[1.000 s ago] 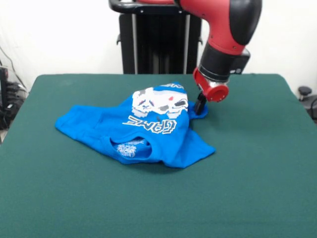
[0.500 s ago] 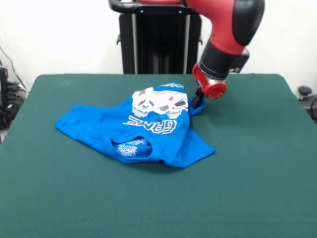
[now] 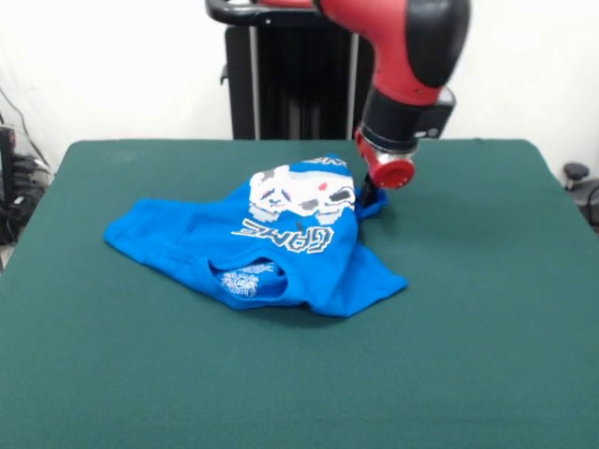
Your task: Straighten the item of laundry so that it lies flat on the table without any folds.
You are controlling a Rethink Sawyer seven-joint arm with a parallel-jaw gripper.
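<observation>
One blue T-shirt (image 3: 271, 245) lies crumpled and folded near the middle of the worktop (image 3: 468, 374), slightly toward the far edge, its print facing up. One gripper (image 3: 369, 195) sits at the shirt's far-right edge, touching the cloth; whether it pinches the fabric cannot be told. Dark green felt covers the worktop, with a white wall (image 3: 112, 65) behind.

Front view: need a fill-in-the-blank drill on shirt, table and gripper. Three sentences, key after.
1. The T-shirt lying crumpled on the table is bright ____.
2. The table is covered in dark ____ cloth.
3. The gripper sits at the shirt's edge nearest the picture's ____ side.

Missing words: blue; green; right
</observation>
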